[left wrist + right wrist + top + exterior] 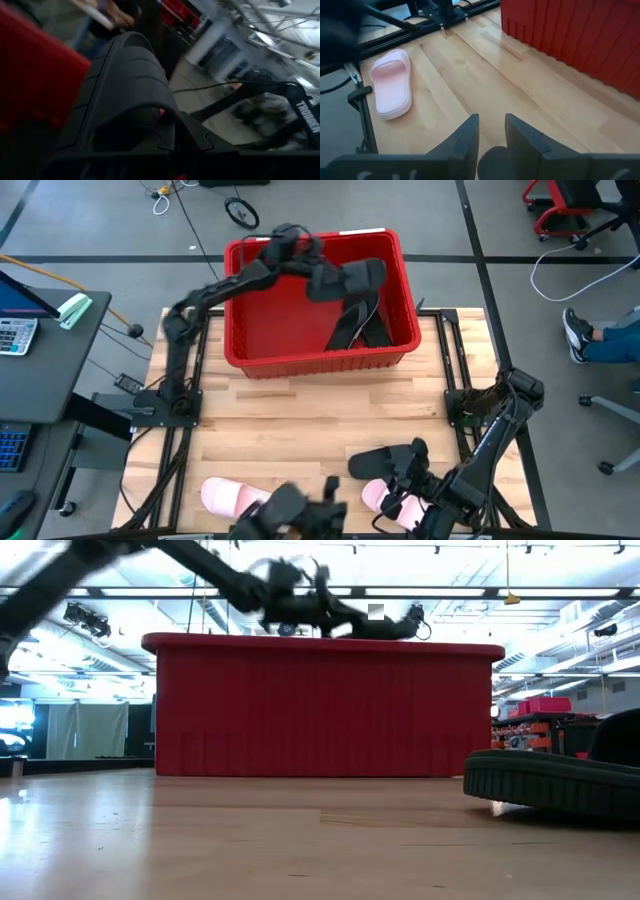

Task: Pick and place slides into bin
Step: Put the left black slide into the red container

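The red bin (318, 352) stands at the table's far middle, with two black slides (357, 327) leaning on its right inner side. My left gripper (328, 280) is over the bin, shut on another black slide (364, 276), which in the low view (385, 628) shows just above the rim. My right gripper (412, 468) is well above the table at the near right, where a black slide (378, 461) and a pink slide (383, 497) lie. Its fingers (492, 132) stand close together. A second pink slide (228, 497) lies flat at the near left. My left gripper holds the black slide by one end (159, 116); the fingers come level from the table's left. The slide sticks out roughly level toward the right, clear of the bin's floor and rim. My right gripper does not hold the black slide; a dark rounded shape shows between its fingers, far back. In the low view the slide's sole (550, 785) lies on the table.
Bare wood lies between the bin and the near slides (485, 75). A dark device (292, 515) sits at the near edge. Black frame rails (190, 380) run along both table sides. A person's shoe (577, 335) shows on the floor to the right.
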### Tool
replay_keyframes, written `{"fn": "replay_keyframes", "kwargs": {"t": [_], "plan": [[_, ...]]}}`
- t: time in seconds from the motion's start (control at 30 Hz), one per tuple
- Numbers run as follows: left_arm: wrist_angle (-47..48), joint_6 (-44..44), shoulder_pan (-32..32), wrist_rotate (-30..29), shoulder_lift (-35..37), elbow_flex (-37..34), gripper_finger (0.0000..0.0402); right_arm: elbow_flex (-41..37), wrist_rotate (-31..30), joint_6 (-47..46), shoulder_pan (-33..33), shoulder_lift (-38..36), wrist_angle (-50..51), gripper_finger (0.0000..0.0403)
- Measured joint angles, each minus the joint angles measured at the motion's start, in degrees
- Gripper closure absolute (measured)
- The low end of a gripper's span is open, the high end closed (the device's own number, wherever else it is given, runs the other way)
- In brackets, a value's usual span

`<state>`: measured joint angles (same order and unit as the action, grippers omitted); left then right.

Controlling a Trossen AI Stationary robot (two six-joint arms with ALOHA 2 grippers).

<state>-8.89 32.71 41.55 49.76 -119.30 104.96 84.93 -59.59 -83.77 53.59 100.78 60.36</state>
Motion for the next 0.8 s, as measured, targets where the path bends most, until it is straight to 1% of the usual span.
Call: {"fn": "replay_keyframes", "kwargs": {"t": [0.13, 0.2, 0.27, 0.33, 0.5, 0.63, 0.8], "plan": [[0.35, 1.19, 0.27, 0.90, -9.03, 7.64, 0.0391, 0.00, 0.15, 0.00, 0.04, -0.19, 0.00, 0.0302], [0.29, 1.22, 0.55, 0.92, -11.82, 10.76, 0.0391, 0.00, 0.47, -0.05, 0.06, -0.19, -0.02, 0.0302], [-0.10, 2.45, 0.88, 0.87, -13.30, 12.40, 0.0391, 0.00, 1.09, -0.09, 0.06, -0.19, -0.02, 0.0302], [1.06, 2.93, 1.24, 0.07, -14.38, 12.71, 0.0391, 0.00, 1.26, -0.09, 0.05, -0.19, -0.06, 0.0302], [12.25, 1.56, 1.93, -7.06, -15.91, 12.49, 0.0391, 0.00, 1.26, -0.53, 0.04, -0.19, -0.24, 0.0302], [15.27, -2.01, 2.64, -8.35, -15.94, 12.60, 0.0391, 0.00, 1.27, -0.70, 0.04, -0.19, -0.28, 0.0302], [18.16, -6.21, 2.29, -11.58, -15.94, 12.57, 0.0391, 0.00, 1.24, -0.70, 0.04, -0.19, -0.36, 0.0302]]}}
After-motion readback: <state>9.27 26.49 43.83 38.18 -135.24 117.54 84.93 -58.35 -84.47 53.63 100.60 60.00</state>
